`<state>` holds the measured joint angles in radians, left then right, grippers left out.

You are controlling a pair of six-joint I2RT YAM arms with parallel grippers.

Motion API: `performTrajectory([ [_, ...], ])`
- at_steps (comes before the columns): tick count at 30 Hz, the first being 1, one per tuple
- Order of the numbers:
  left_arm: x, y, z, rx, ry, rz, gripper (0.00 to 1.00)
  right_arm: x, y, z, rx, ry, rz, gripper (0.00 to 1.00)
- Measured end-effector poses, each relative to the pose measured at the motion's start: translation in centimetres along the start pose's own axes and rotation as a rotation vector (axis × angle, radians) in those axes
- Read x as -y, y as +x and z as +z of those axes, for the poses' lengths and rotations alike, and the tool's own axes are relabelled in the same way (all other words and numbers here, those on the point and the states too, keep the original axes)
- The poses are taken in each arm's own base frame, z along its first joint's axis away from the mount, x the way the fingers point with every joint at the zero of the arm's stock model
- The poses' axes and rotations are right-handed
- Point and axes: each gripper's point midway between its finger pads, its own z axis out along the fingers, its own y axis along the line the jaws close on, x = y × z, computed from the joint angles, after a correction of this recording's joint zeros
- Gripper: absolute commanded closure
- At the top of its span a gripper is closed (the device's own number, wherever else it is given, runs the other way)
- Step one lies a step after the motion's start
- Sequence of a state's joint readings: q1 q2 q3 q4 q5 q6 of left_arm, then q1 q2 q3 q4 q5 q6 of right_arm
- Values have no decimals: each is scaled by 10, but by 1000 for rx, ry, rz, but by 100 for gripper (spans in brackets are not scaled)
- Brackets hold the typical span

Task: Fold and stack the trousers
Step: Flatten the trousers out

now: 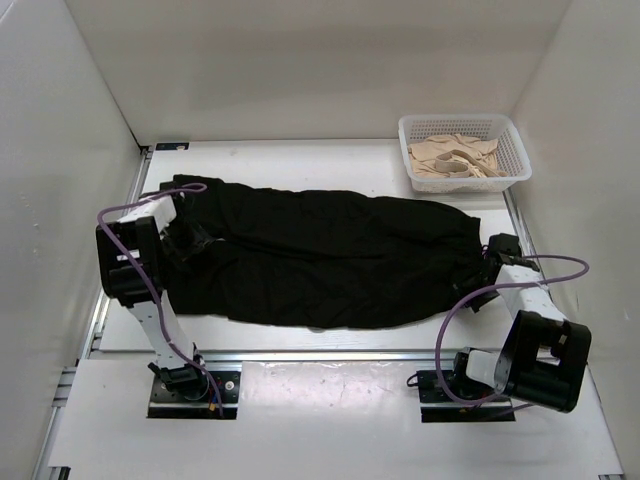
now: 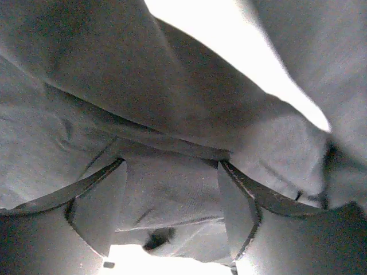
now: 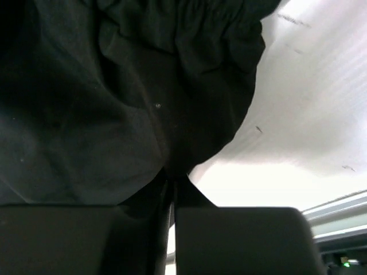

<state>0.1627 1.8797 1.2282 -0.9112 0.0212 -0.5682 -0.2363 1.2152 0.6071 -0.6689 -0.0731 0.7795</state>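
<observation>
Pinching trousers (image 1: 320, 260) edge, right pincer (image 3: 170, 177) clamped; left pincer (image 2: 172, 169) wide, fabric between jaws.

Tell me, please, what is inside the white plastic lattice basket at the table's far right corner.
The white plastic lattice basket holds crumpled beige cloth, which fills it. Anything beneath that cloth, and the basket's floor, is covered from view.

A white table (image 1: 300, 165) lay under the jaws, boxed by plain white panels. A back wall (image 1: 320, 60) stood well beyond them, a left wall (image 1: 50, 180) outside the left jaws, and a right wall (image 1: 590, 130) outside the right jaws. A metal rail (image 1: 330, 356) ran behind them. Bright, even light glared off the tabletop.
</observation>
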Motion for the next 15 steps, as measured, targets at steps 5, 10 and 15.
performTrajectory([
  [5, 20, -41, 2, 42, 10, -10, 25, -14, 4, 3, 8, -5, -57, 100],
  [10, 51, -99, 1, 122, 36, -10, 25, -27, 28, 9, -5, 9, -143, 100],
  [15, 69, -142, -18, 195, 37, 5, 15, -40, 55, 10, -4, 36, -222, 49],
])
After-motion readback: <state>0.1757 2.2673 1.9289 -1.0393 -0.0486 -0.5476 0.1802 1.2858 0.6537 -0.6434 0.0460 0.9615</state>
